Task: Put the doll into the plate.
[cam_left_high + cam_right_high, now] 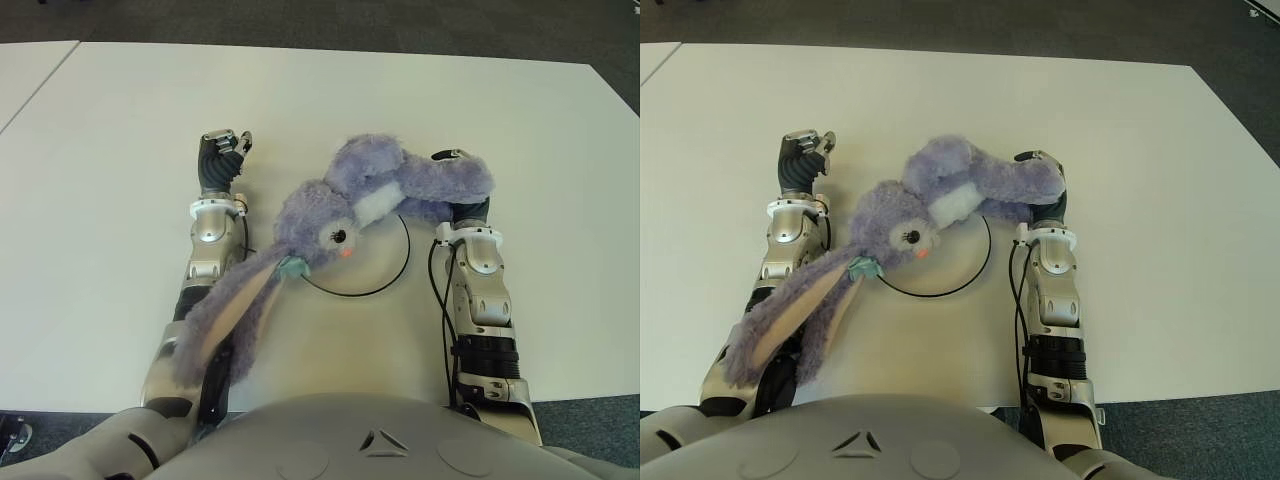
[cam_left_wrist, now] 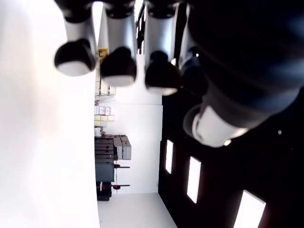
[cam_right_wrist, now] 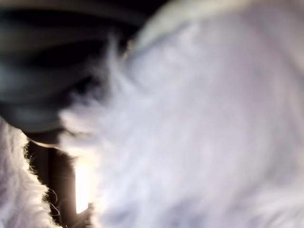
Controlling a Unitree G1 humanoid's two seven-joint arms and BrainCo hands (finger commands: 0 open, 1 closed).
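Doll (image 1: 330, 225): purple plush rabbit, white chest patch, orange nose, long ears. Its body is gripped in the right robot hand (image 1: 457, 180), whose fingers close around the fur; the right wrist view is filled with fur. The head hangs over the left rim of the plate, and the ears trail down across the left forearm toward the near edge of the surface (image 1: 120, 150).

Plate (image 1: 385, 285): white with a thin dark rim, lying at the middle of the surface; the doll covers much of it.

Left robot hand (image 1: 222, 160): left of the doll, fingers curled, holding nothing.
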